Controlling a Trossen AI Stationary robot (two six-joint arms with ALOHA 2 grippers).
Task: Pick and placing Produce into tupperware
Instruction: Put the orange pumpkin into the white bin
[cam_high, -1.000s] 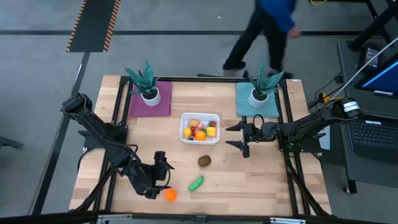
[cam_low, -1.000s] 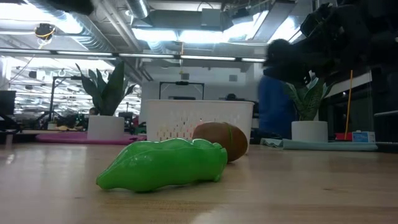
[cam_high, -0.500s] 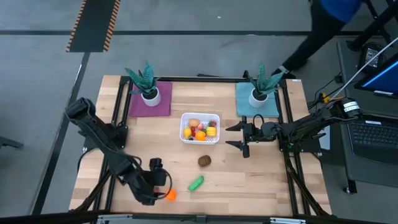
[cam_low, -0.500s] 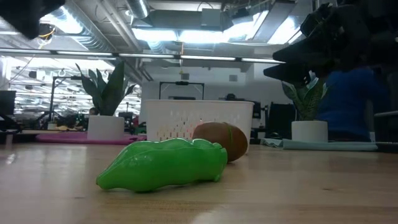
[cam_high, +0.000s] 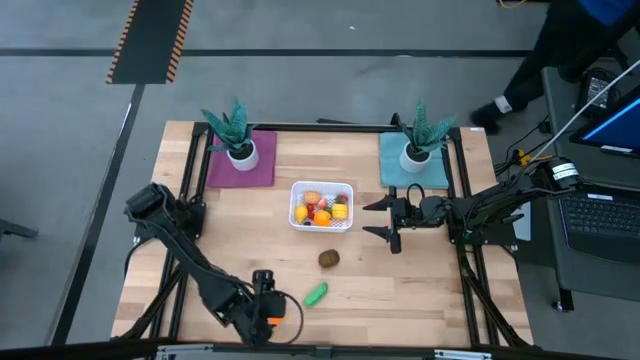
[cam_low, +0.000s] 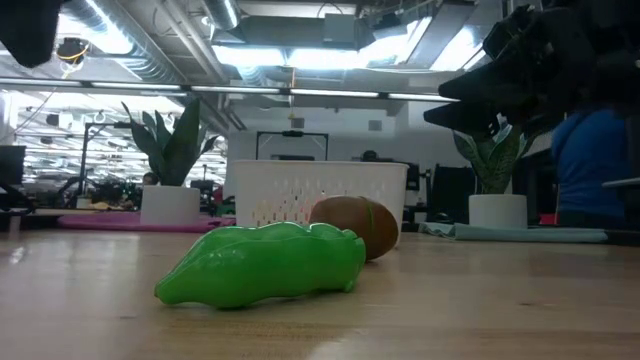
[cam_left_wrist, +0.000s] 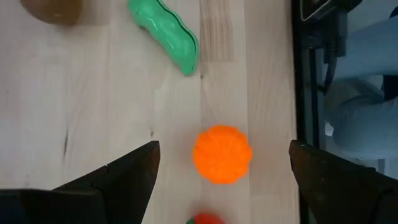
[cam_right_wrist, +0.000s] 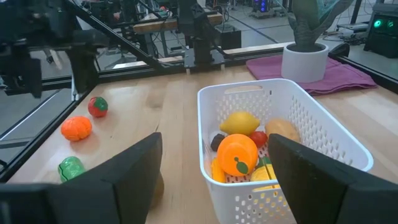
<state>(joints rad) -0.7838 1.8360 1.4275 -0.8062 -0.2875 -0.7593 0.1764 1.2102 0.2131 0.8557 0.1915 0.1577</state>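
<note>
Orange ridged toy fruit (cam_left_wrist: 222, 154) sits framed between the spread fingers of the left hand (cam_left_wrist: 221, 186), near the front edge of the table (cam_high: 420, 295).
To do this pick well, I would bring the left hand straight down so the orange piece stays centred, then close on its widest part; it looks round and ridged, so an off-centre pinch could squirt it off the edge just beside it. A small red piece (cam_right_wrist: 97, 106) lies close by and should not be caught in the same closing. The green piece (cam_high: 316, 294) and the brown one (cam_high: 329, 259) lie apart, nearer the table's middle. The tupperware (cam_high: 347, 188), already holding several pieces, stands toward the back, between two potted plants (cam_high: 233, 130). The right hand (cam_high: 381, 219) waits beside it, released and holding nothing.
</note>
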